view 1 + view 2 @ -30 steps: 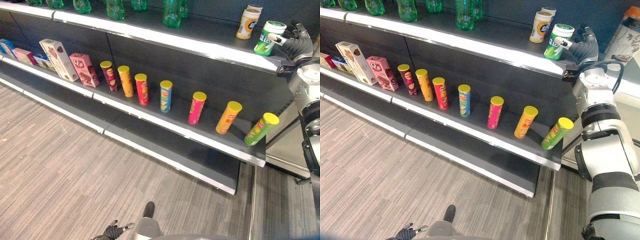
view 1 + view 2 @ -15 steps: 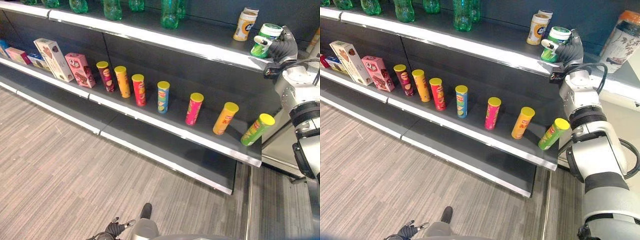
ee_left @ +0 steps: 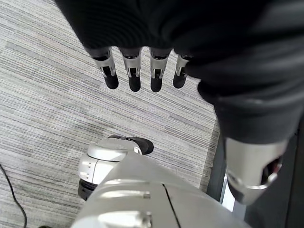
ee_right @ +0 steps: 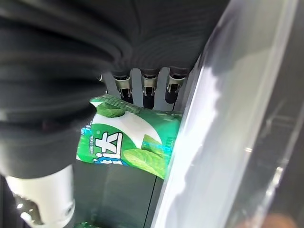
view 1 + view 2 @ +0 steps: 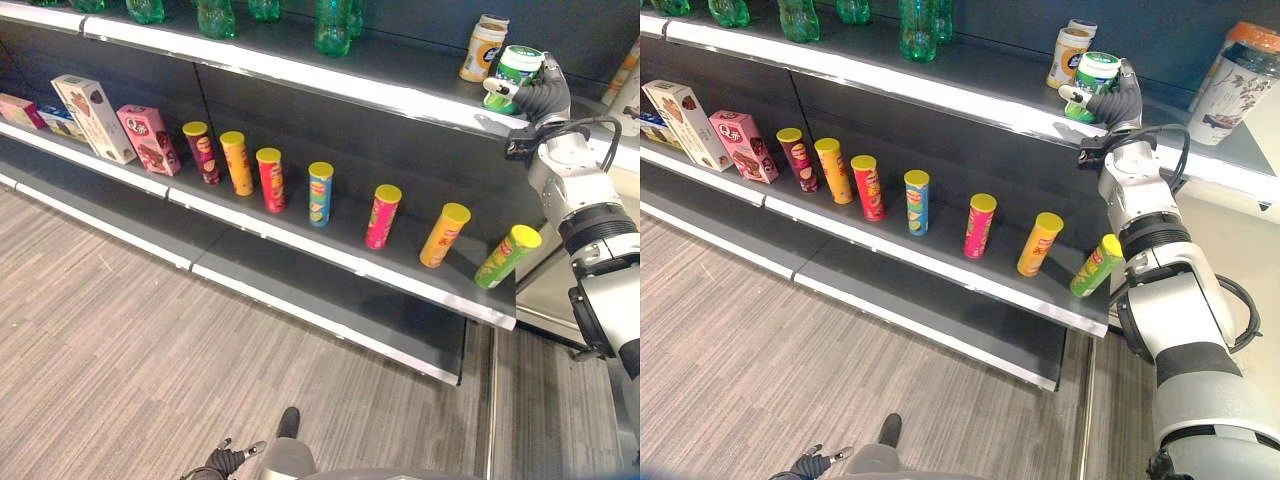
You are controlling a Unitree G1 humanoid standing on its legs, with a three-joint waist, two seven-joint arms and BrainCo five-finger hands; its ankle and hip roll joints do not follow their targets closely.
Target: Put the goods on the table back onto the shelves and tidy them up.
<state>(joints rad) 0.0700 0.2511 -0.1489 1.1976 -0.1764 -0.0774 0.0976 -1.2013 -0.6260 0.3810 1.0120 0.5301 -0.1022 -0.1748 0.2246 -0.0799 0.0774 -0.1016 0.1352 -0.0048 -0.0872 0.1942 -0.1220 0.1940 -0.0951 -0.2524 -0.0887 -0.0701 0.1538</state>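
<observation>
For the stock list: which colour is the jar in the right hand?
Green and white jar, white lid; right wrist view shows it best.

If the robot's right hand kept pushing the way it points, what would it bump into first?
Probably the beige can. The right hand, curled round the green tub, points toward the rear of the top shelf; the beige can stands just to its left, though depth is unclear.

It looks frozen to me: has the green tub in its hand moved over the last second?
Yes. The right hand has carried the green tub closer to the beige can on the top shelf.
</observation>
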